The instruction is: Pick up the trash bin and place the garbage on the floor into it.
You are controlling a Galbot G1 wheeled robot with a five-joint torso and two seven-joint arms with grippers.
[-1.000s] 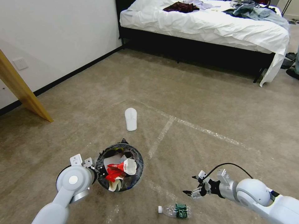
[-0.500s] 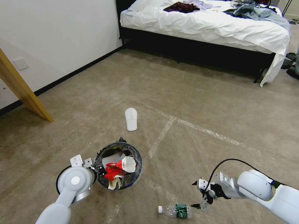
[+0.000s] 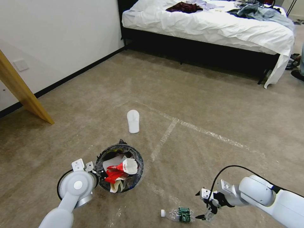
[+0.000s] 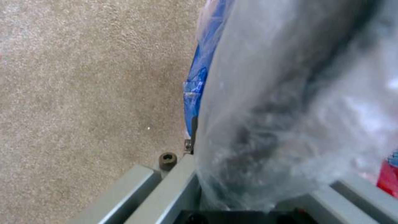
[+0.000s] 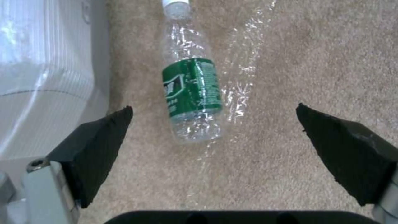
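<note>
Fingers (image 5: 331, 146) spread over one bottle (image 5: 191, 90), one slipper (image 3: 133, 121) beyond

Both arms are pale grey-white with rounded, dome-like wrist joints. A black cable (image 3: 232, 168) loops over the right wrist. The right gripper (image 5: 213, 149) has black wedge-shaped pads (image 5: 99, 143) on grey metal fingers; a hex screw (image 4: 168, 158) sits beside the left gripper's (image 3: 96, 172) grey bars.

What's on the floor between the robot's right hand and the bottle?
Nothing but bare carpet crossed by a shiny tape line. In the right wrist view, the open right hand hangs just short of the bottle, not touching it.
</note>
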